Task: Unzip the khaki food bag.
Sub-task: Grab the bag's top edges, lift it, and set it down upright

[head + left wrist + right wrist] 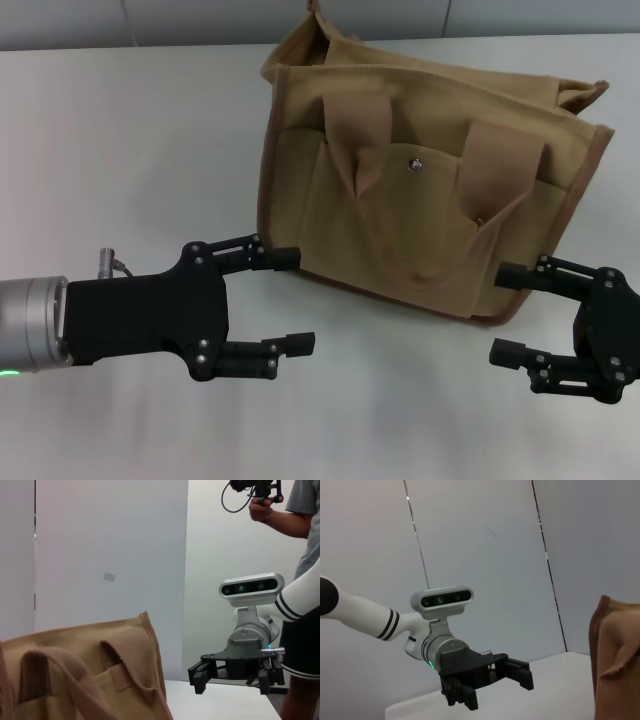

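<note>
The left gripper (pixel 292 300) hangs low over the white table (pixel 120 130), near the bag's near-left corner but not touching it. Its fingers are spread wide and hold nothing.

The khaki food bag (pixel 420 200) stands upright in the middle of the table, front pocket and metal snap (pixel 417 165) facing the robot. One handle lies folded forward over the front panel. The top edge sags toward the back. The zipper and its pull cannot be made out from any view; the handle and the slumped top likely cover them.

The right gripper (pixel 508 314) hangs just beside the bag's near-right corner, clear of the trim. Its fingers are likewise wide apart and empty.

Assessment: the unzipping has not begun; both arms are only placed on either side of the bag. To do the step well, one gripper should pin the bag at the end where the zipper starts, gripping trim or fabric firmly, because the soft canvas will drag along otherwise. The other should close narrowly on the pull alone and travel along the line of the teeth, not upward. Catching a handle instead of the pull is the chief risk.

A person (pixel 295 510) stands behind the robot, seen from the left wrist.
</note>
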Motion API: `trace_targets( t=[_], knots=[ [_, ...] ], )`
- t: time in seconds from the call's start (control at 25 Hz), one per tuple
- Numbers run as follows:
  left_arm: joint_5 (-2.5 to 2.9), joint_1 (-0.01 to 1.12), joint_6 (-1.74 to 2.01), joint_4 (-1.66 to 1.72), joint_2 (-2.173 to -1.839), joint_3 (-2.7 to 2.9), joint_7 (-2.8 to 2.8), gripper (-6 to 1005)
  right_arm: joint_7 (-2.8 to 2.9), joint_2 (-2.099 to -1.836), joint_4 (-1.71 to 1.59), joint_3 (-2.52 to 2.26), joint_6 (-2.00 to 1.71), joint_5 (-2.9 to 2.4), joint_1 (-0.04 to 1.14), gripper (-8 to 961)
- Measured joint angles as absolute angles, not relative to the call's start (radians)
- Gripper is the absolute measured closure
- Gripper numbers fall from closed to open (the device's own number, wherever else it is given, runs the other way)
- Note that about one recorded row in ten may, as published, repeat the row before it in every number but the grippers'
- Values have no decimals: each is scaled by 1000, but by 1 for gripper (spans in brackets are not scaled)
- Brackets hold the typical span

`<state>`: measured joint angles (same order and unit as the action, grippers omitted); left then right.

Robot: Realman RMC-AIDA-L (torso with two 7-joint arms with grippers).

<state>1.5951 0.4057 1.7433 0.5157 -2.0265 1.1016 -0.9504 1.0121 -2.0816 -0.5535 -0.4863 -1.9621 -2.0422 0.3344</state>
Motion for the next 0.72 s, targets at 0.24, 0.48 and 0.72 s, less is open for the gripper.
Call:
trace_targets(
  t=[0.24,0.48,0.72],
  knots=[
    [1595,410,1738,518,-2029,1093,-949,196,1012,-2083,-551,-486,-1950,-2043,338,158],
    [1584,387,1699,506,-2073,891,-840,208,1006,-2084,-538,-473,-1926,-2040,339,159],
    [1508,426,1549,411,-2076,845,-781,220,1006,-2081,-522,-476,-1917,-2033,342,159]
  ],
)
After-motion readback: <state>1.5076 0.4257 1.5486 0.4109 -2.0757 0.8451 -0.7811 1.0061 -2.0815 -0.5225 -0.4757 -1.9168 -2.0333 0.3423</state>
